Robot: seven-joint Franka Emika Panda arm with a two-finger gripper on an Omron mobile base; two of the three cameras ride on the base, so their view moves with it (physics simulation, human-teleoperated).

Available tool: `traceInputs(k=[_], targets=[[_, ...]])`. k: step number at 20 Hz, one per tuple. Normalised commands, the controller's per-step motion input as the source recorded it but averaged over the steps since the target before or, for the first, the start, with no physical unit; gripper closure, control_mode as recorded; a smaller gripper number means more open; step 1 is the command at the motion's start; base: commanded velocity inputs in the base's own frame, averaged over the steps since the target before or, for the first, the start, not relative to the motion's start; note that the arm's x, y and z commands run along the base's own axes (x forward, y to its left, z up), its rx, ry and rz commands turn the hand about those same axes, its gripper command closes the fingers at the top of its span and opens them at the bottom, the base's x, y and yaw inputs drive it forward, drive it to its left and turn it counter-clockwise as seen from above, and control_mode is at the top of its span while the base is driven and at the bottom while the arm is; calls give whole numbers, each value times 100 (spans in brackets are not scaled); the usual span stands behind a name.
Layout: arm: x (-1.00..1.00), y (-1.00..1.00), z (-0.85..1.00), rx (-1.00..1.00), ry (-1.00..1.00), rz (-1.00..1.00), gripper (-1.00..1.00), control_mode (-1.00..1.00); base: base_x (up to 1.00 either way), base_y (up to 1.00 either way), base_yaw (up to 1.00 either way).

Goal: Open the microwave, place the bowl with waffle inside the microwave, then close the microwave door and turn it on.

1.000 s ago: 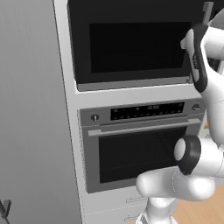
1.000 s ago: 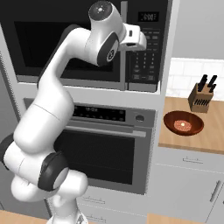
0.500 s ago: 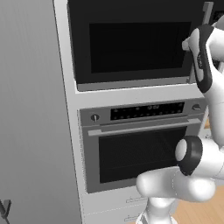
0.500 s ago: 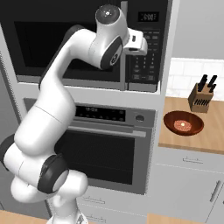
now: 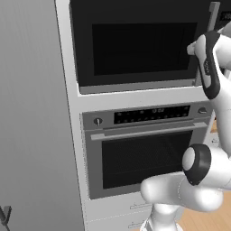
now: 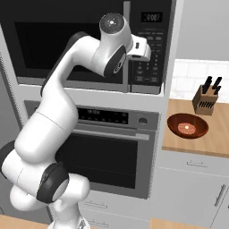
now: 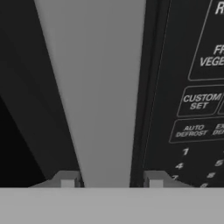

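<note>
Comparing with the earlier frames, the arm has barely shifted, its wrist a touch nearer the microwave (image 6: 89, 44) front; the microwave door (image 5: 135, 43) remains shut. In the hand view the gripper (image 7: 109, 180) straddles the door handle (image 7: 100, 87), a pale grey bar running from the top of the frame down between the two finger tips (image 7: 66, 179), one tip on each side. The jaws stand open about the bar, though whether the pads actually touch it cannot be told. The black keypad panel (image 7: 192, 100) lies at the right of that frame (buttons read CUSTOM SET and AUTO DEFROST). In the right base view the bowl with waffle (image 6: 187, 126) rests on a wooden counter (image 6: 214, 138) at middle right, well apart from the gripper, with a knife block (image 6: 206, 101) behind it. Below the microwave sits a steel oven (image 5: 144, 149), set in pale cabinetry.
</note>
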Motion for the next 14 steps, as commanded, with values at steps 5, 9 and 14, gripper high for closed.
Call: traceInputs(k=[5,9,14], targets=[[0,6,0,0,-1,0,100,-100,0,0,0],[-8,39,0,0,-12,0,100,-100,0,0,0],[-36,54,0,1,-18,2,100,-100,0,0,0]])
